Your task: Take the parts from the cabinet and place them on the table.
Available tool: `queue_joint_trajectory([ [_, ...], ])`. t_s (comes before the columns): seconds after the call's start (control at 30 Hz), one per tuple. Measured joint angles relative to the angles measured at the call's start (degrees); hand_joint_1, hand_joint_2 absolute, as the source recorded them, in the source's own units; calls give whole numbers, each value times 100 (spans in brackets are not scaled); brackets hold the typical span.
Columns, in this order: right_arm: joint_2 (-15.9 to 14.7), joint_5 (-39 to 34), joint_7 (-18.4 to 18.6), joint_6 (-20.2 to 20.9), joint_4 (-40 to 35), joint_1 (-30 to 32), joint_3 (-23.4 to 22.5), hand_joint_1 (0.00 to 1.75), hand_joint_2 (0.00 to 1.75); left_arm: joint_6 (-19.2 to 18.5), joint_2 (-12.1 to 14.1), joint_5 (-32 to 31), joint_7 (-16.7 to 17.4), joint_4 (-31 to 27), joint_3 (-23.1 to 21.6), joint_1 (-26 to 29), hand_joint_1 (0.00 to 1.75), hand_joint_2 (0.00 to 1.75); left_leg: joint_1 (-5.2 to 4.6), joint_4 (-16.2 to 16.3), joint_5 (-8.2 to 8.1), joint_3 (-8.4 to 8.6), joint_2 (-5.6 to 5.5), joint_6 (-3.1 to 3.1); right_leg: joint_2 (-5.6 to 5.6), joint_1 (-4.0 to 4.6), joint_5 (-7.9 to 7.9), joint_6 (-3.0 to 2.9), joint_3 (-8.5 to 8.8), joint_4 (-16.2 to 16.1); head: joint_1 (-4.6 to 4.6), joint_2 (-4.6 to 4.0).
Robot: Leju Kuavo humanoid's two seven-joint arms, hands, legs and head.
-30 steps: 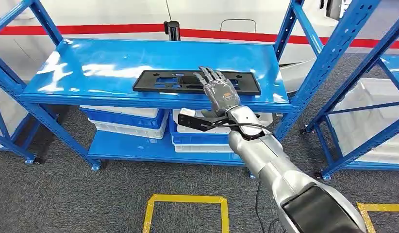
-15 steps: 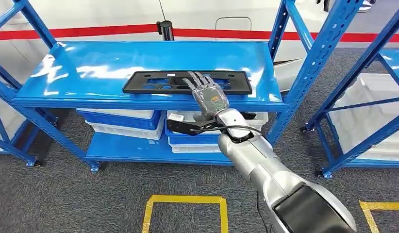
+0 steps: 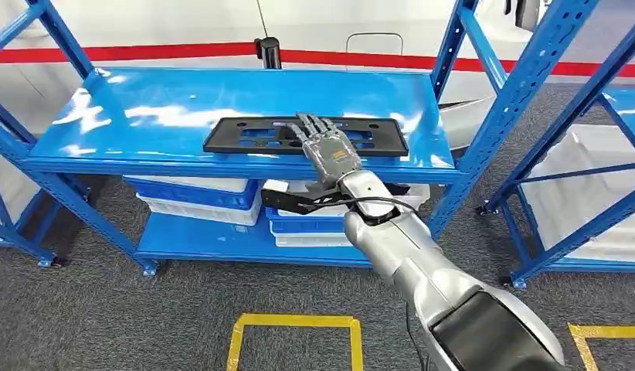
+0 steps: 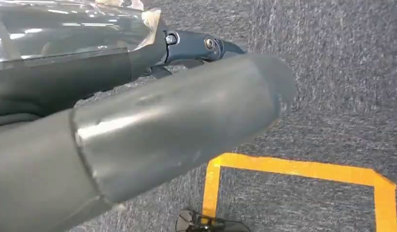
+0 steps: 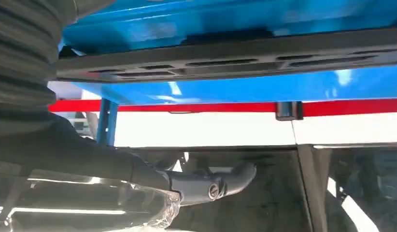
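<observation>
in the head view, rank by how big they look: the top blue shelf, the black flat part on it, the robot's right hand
1. top blue shelf
2. black flat part
3. right hand, though it sits nearer the camera, so its true size may be smaller still.

Glossy blue metal shelf [image 3: 168, 116] – matt black plastic part [image 3: 245, 135] – rough grey carpet [image 3: 106, 325].

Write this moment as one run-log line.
stage: reaching | right hand: fingers spread, over black part | part: flat on top shelf | left hand: hangs over floor, state unclear
</observation>
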Motion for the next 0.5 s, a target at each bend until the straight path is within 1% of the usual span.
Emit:
queue_joint_trajectory([
  [0.03,-18,9,2,0,20,16,0,0,175,0,0,0,0,0,4,0,0,0,7,8,-10,3,-7,-16,0,-18,-30,41,-160,248,2,2],
  [0.07,-31,20,9,0,39,25,2,0,175,2,-2,6,7,0,11,10,0,0,19,16,-31,15,-14,-47,-2,-44,50,107,-180,184,4,2],
  [0.1,-33,42,9,0,52,19,2,0,175,2,-11,9,7,0,18,22,0,0,40,42,-63,29,-17,-92,-6,-76,247,199,-34,-170,0,0],
  [0.13,-33,50,11,0,61,8,7,0,175,2,-15,9,7,0,35,23,0,0,69,96,-112,35,-18,-152,-13,-108,484,295,199,-686,2,0],
  [0.17,-33,61,11,0,68,-5,9,0,175,4,-17,9,7,0,39,21,0,0,89,180,-176,33,-20,-210,-34,-145,690,371,435,-1183,4,0],
  [0.2,-41,63,11,0,83,-19,11,0,175,11,11,9,7,0,48,19,0,0,66,262,-247,-6,-14,-279,-65,-139,689,364,508,-1347,28,2],
  [0.23,-6,70,9,0,83,-24,18,0,175,13,13,9,7,0,52,7,0,0,55,331,-312,-25,-23,-320,-16,-135,680,245,550,-1351,11,2],
  [0.3,-39,63,13,0,103,-27,15,0,175,13,13,13,4,0,57,19,0,0,76,309,-325,2,-22,-340,-14,-89,644,140,542,-1324,4,2],
  [0.33,-31,63,13,0,109,-33,15,0,175,13,9,17,4,2,61,19,0,0,97,304,-342,17,-17,-357,-1,-88,624,106,548,-1313,7,2],
  [0.37,-24,63,13,0,111,-37,15,0,175,13,9,17,4,0,68,18,0,0,126,340,-386,27,-12,-387,12,-109,614,55,578,-1323,2,2],
  [0.4,-20,63,13,0,111,-51,15,0,175,13,13,17,2,0,81,11,0,0,129,509,-471,-43,12,-397,17,-105,592,22,615,-1326,-4,2],
  [0.43,-11,63,9,0,111,-77,15,0,175,13,13,17,2,0,92,2,0,0,120,893,-635,-245,15,-405,16,-97,575,-5,640,-1325,-2,2],
  [0.47,-4,66,9,2,118,-91,17,0,175,13,15,17,2,0,96,1,0,0,117,1368,-817,-515,15,-415,16,-81,555,-32,659,-1324,-4,2],
  [0.5,0,66,9,9,125,-87,18,0,175,13,17,18,2,0,101,4,0,0,117,1878,-965,-831,15,-414,15,-60,529,-65,685,-1323,-2,0],
])
